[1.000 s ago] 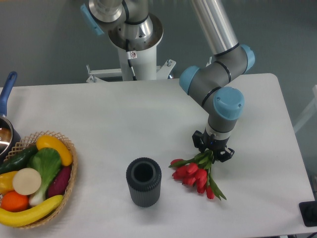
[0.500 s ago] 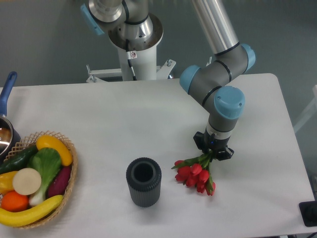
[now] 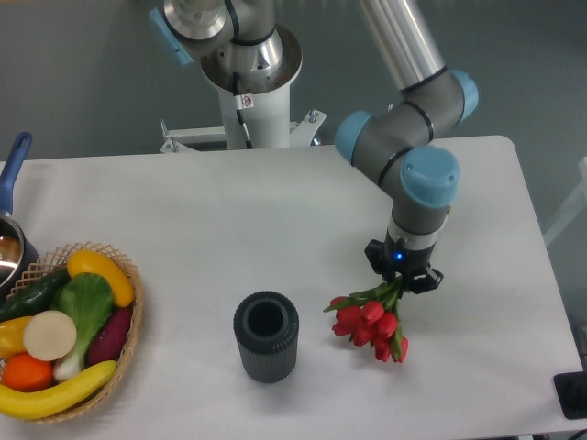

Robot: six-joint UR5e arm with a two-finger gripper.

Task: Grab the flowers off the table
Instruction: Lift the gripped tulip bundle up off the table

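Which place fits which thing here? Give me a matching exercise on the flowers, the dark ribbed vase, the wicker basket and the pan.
Things:
1. flowers
2. dark ribbed vase
3. wicker basket
4. pan

Places:
A. far left edge, blue handle
B. under the gripper, stems in its grip
C. front centre of the table, upright
D. front left, filled with produce

Pairs: 1-B, 2-C, 3-D, 4-A

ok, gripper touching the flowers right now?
Touching. The fixed camera shows the gripper closed around the green stems of the flowers, which hang from it with the red blooms pointing down-left, beside the dark vase.
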